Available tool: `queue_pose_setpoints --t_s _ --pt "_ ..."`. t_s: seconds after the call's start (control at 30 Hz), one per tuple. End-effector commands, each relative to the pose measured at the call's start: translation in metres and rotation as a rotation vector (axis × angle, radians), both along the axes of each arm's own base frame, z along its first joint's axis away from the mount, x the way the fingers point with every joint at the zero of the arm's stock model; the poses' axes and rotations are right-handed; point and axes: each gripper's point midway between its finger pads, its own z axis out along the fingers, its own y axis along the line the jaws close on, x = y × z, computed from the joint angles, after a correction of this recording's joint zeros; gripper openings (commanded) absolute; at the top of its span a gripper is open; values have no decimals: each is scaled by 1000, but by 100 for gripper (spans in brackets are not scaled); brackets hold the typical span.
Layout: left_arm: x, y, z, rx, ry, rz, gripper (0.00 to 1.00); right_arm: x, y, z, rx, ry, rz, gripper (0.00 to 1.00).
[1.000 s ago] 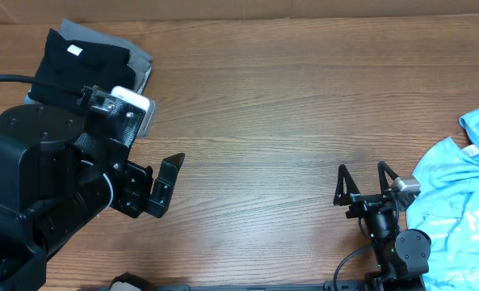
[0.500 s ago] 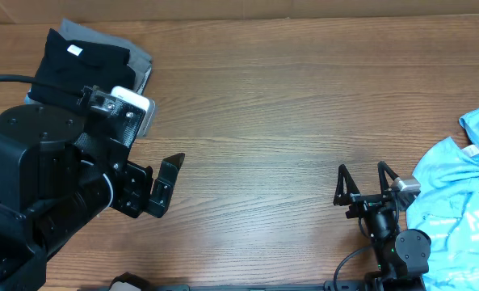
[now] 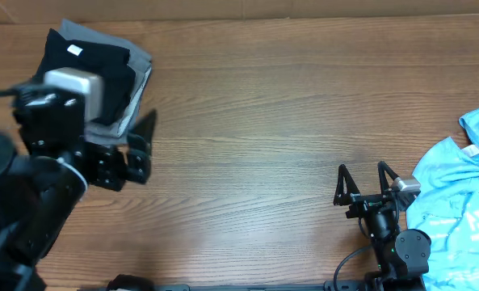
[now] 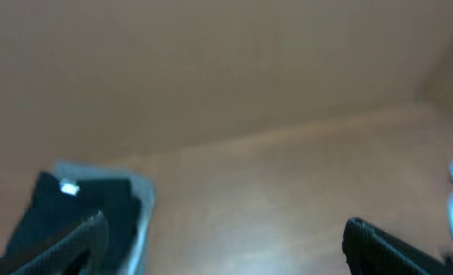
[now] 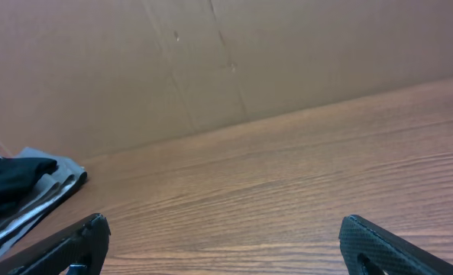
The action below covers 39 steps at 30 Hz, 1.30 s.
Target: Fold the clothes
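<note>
Black T-shirt lay folded atop grey trousers at the desk's far-left corner, so the crumpled light-blue shirt at the right edge seemed next, needing the wide-open, empty left hand and right hand to spread it flat.

A brown wooden table, its grain running left to right, carries two heaps of cloth, well apart at opposite ends. At the far left corner lies a flat folded pair of grey fabric trousers (a folded black short-sleeved T-shirt with a small white neck label sits on top of them, not on the wood itself). At the right edge a crumpled light-blue printed shirt lies loosely on the wood, partly running out of the overhead view.
</note>
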Motion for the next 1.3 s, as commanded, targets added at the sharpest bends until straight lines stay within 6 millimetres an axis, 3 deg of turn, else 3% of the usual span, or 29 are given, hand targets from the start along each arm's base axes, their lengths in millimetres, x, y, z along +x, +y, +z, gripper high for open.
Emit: queue_pose_setpoints --t_s 0.0,0.13,0.17,0.43,0.73,0.93,1.13,1.27 --pt "4 7 -30 -32 -63 25 100 0 -1 -1 3 -7 -4 100" --pt "5 11 -57 -12 -180 31 100 0 -1 -1 3 -7 -4 100" --pt "2 11 -78 8 -210 24 100 0 -1 -1 3 -7 -4 100" --pt "-12 13 -162 159 -325 -7 100 0 -1 -1 3 -7 -4 100" --pt "-18 16 -222 154 -488 19 100 0 -1 -1 3 -7 -4 100" --pt "-3 16 -265 146 -442 26 100 0 -1 -1 3 -7 -4 100" --pt "6 16 -327 142 -310 21 100 0 -1 -1 3 -7 -4 100" --pt "7 17 -325 143 -315 29 100 0 -1 -1 3 -7 -4 100"
